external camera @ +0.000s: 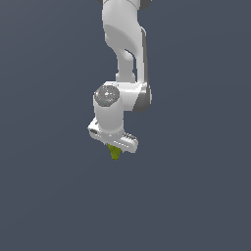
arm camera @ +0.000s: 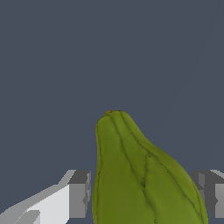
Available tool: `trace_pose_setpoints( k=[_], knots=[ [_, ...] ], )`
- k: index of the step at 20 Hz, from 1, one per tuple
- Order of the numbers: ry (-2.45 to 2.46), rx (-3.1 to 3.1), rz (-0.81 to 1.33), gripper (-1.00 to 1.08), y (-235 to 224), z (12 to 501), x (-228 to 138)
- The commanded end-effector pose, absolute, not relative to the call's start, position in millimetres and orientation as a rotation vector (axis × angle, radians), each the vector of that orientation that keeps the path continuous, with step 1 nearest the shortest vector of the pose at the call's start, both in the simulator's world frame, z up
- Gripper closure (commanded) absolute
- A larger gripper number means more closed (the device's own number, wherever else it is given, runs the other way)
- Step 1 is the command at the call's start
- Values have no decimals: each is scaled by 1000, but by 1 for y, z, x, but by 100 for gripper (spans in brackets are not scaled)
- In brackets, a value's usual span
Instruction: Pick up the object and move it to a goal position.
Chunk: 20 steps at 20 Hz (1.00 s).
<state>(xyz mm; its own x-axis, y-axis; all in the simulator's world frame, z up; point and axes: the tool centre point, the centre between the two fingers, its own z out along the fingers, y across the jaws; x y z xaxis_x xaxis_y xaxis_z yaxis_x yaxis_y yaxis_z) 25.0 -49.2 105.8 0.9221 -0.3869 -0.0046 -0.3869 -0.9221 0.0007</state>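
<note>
While one white arm hangs overhead, its pincer grips one olive-green pear-shaped object between two fingers.

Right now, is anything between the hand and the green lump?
Nothing visible. In the wrist view the green lump sits directly between the fingers, filling the gap. In the exterior view it pokes out below the hand. No goal marker is visible, so the path onward can't be judged.

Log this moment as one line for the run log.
arm: Panda | claw: shut on green lump | lump: between the fingers, narrow end pointing away from claw | goal: not visible
</note>
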Motion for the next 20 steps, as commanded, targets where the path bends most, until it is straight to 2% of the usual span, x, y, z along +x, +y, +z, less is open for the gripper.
trace_pose_setpoints(
  k=[1,20],
  knots=[
    [620,-3078,2,108,-51,128,17],
    [622,-3078,1,108,-67,323,-62]
  ],
)
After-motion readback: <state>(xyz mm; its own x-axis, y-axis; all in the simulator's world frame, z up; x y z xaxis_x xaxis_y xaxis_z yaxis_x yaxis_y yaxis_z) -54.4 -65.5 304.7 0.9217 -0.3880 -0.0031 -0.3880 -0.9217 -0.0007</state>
